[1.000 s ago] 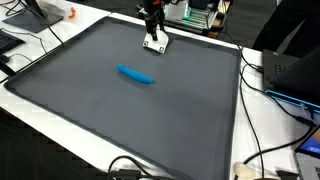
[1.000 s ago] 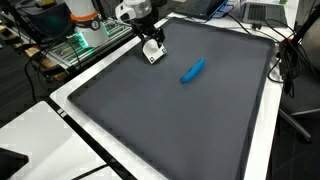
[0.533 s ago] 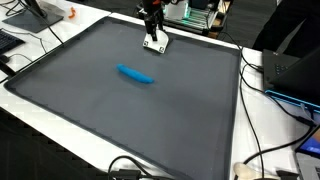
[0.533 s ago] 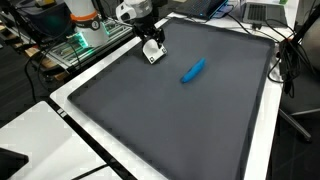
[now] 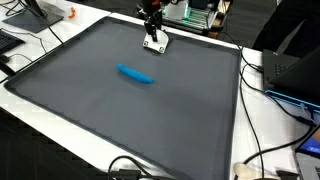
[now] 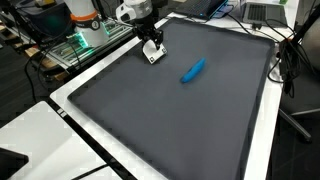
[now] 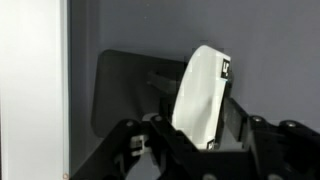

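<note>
A white block (image 7: 203, 90) with a small black mark fills the middle of the wrist view and stands between my fingers. My gripper (image 7: 196, 138) has its jaws drawn in close on both sides of it; whether the pads touch it does not show. In both exterior views the gripper (image 5: 153, 36) (image 6: 150, 46) points down at the white block (image 5: 157, 44) (image 6: 153, 56), which rests on the dark grey mat (image 5: 100, 110) (image 6: 180, 125) near its far edge. A blue oblong object (image 5: 136, 75) (image 6: 193, 70) lies flat on the mat, well apart from the gripper.
The mat lies on a white table (image 5: 270, 140) (image 6: 40, 125). Cables (image 5: 258, 75) and dark equipment (image 5: 295, 65) crowd one side. Electronics with green lights (image 6: 80, 40) stand behind the arm. A small orange item (image 5: 72, 14) sits beyond the mat's corner.
The jaws have narrowed around the white block. The arm, the block and the blue object stay where they were.
</note>
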Tool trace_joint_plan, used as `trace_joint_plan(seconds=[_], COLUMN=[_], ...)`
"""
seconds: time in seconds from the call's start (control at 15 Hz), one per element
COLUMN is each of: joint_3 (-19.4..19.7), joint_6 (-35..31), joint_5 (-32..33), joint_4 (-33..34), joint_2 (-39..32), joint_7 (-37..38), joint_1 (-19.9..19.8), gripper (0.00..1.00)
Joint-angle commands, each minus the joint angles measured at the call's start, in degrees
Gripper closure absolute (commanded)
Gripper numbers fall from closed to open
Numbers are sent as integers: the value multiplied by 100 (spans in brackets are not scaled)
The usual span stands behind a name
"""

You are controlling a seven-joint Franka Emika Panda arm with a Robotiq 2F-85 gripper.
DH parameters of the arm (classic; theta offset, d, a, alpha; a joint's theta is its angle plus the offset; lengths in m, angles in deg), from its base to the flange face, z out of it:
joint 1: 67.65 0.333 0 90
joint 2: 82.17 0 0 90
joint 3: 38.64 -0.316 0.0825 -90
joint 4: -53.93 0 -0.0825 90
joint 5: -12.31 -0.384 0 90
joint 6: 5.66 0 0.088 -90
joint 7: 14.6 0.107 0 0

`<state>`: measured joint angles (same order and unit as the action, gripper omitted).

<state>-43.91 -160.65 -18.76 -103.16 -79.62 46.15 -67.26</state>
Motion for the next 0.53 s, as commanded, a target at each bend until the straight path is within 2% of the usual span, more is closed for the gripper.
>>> trace_joint_plan(seconds=[0.0, 0.13, 0.27, 0.33, 0.47], joint_3=[83, 90, 94, 95, 100], joint_6=[-164, -181, -207, -216, -231], joint_5=[-48, -42, -30, -32, -39], joint_4=[-26, -26, -27, -27, -28], joint_2=[-53, -43, -38, -36, -32], joint_7=[76, 82, 94, 92, 88], joint_1=[95, 93, 91, 91, 92], gripper=[48, 58, 63, 75, 83])
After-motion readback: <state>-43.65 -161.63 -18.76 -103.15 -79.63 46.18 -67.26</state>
